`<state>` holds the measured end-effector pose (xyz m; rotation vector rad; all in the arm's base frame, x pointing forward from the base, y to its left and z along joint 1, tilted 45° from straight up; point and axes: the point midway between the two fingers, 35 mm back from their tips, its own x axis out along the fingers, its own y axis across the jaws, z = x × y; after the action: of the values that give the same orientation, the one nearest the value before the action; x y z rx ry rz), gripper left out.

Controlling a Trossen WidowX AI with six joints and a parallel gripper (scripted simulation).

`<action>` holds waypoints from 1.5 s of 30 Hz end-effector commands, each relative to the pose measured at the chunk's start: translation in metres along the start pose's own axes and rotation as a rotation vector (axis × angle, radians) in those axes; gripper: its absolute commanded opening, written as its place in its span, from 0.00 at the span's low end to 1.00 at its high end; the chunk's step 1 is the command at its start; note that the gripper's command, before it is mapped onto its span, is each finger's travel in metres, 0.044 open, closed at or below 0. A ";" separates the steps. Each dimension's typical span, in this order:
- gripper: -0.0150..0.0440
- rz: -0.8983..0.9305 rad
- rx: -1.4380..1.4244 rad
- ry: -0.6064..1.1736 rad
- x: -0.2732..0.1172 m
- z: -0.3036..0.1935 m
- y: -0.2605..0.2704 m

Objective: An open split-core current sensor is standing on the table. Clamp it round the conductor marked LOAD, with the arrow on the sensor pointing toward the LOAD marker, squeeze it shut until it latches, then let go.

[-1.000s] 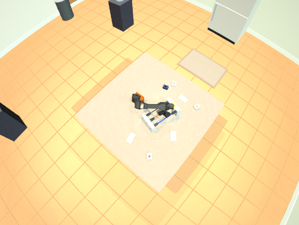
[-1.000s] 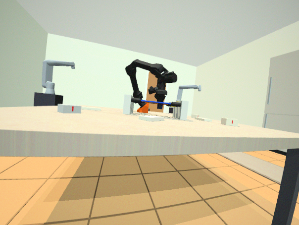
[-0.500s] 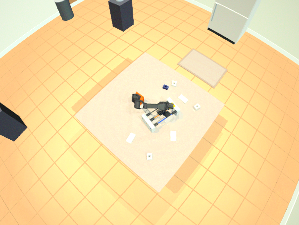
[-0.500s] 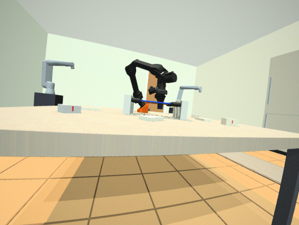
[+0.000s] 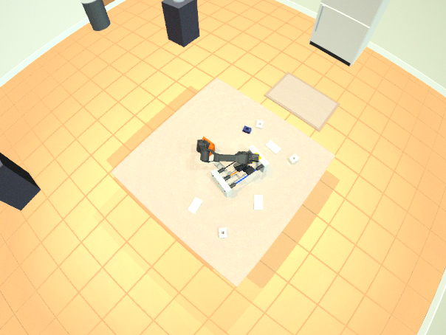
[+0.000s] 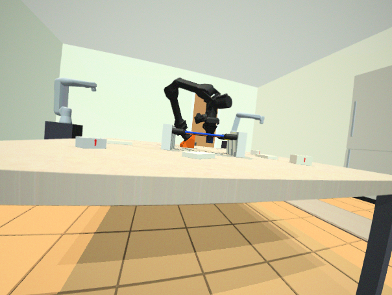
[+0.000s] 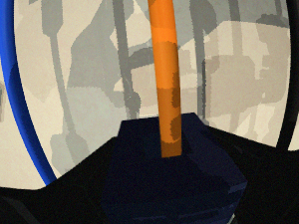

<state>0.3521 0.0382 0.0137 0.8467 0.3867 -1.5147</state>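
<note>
My gripper (image 6: 210, 136) (image 7: 160, 138) points down over the rack and is shut on a dark navy current sensor (image 7: 174, 198) (image 6: 209, 141). The orange conductor (image 7: 166, 64) (image 5: 234, 173) runs into the sensor between its sides; the fingers press from left and right. Whether the sensor is latched, and its arrow, cannot be seen. The blue conductor (image 7: 7, 59) (image 5: 243, 179) (image 6: 201, 133) lies to one side and the black conductor (image 7: 294, 74) to the other. A yellow marker (image 5: 259, 157) shows at the rack's far end; the LOAD lettering cannot be read.
The rack has a white near end block (image 5: 221, 183) and a far one (image 5: 264, 163). Around it on the table (image 5: 166, 166) are white blocks, some with red arrows (image 6: 95, 142), white flat plates (image 5: 258, 202), and another navy piece (image 5: 246, 129).
</note>
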 end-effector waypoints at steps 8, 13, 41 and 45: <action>0.25 -0.028 0.001 0.001 0.001 0.000 -0.001; 0.30 -0.022 -0.001 -0.001 0.001 0.000 -0.001; 0.70 -0.022 -0.001 -0.001 0.001 0.000 -0.001; 0.70 -0.022 -0.001 -0.001 0.001 0.000 -0.001</action>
<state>0.3513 0.0381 0.0128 0.8443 0.3970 -1.5350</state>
